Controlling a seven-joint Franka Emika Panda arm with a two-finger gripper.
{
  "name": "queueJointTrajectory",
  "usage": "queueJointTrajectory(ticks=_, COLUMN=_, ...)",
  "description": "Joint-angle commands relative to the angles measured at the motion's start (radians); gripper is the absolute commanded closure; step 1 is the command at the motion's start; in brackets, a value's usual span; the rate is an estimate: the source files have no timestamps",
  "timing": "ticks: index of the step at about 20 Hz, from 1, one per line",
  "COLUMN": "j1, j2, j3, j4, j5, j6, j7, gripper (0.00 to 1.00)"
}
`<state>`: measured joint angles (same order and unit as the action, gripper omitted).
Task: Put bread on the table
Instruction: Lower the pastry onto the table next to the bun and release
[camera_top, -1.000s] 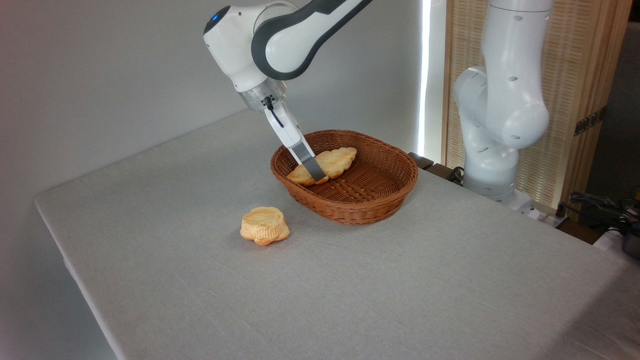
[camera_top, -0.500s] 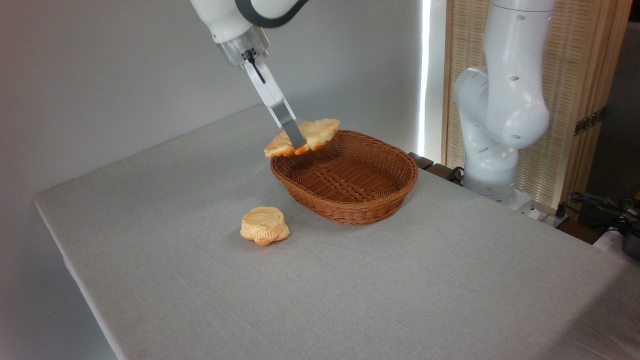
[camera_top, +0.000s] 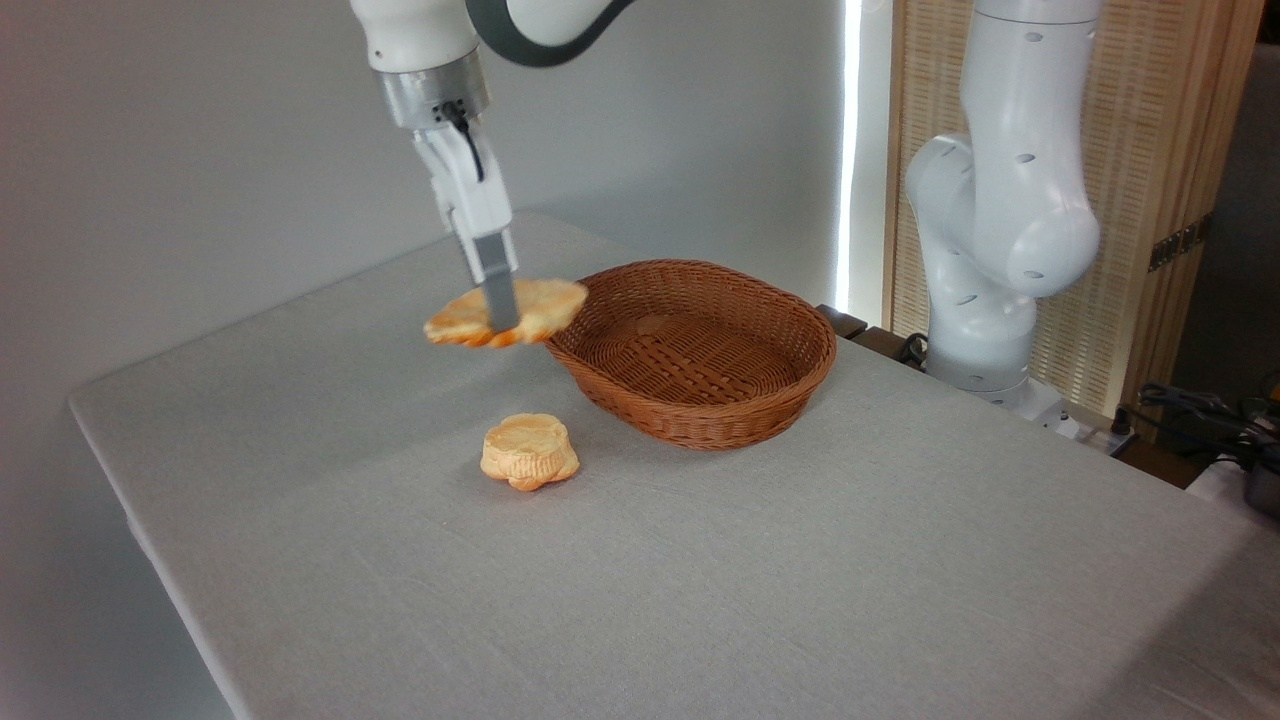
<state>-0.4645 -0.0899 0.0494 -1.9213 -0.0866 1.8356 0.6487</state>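
The bread, an elongated golden-orange loaf, hangs in the air just left of the wicker basket, blurred by motion. My gripper is shut on its middle, with the fingers pointing down from the arm at the top of the picture. The loaf is well above the light grey table and touches nothing else. No bread lies inside the basket.
A round, squat orange bun lies on the cloth in front of the basket, below and a little right of the held loaf. A second white robot arm stands behind the table's right side.
The gripper has lifted the bread out of the basket and carried it left, past the basket's rim, over the table. The round bun has not moved.
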Motion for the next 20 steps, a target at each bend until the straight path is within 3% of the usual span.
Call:
queueJointTrajectory(ticks=1, j1=-0.002, j2=0.064, j3=0.023, j4=0.021, j5=-0.006, j6=0.134, j7=-0.03, gripper=0.38)
queueJointTrajectory(ticks=2, j1=-0.002, j2=0.081, j3=0.023, j4=0.021, j5=-0.004, j6=0.161, j7=-0.043, gripper=0.24)
queueJointTrajectory(ticks=3, j1=-0.002, j2=0.099, j3=0.023, j4=0.019, j5=0.002, j6=0.174, j7=-0.05, gripper=0.0)
queueJointTrajectory(ticks=9, j1=-0.005, j2=0.156, j3=0.02, j4=0.019, j5=0.001, j6=0.177, j7=-0.061, gripper=0.0)
queueJointTrajectory(ticks=16, j1=-0.003, j2=0.157, j3=0.023, j4=0.019, j5=0.004, j6=0.177, j7=-0.063, gripper=0.0)
queueJointTrajectory(ticks=20, j1=-0.003, j2=0.13, j3=0.085, j4=0.024, j5=0.008, j6=0.175, j7=-0.063, gripper=0.0)
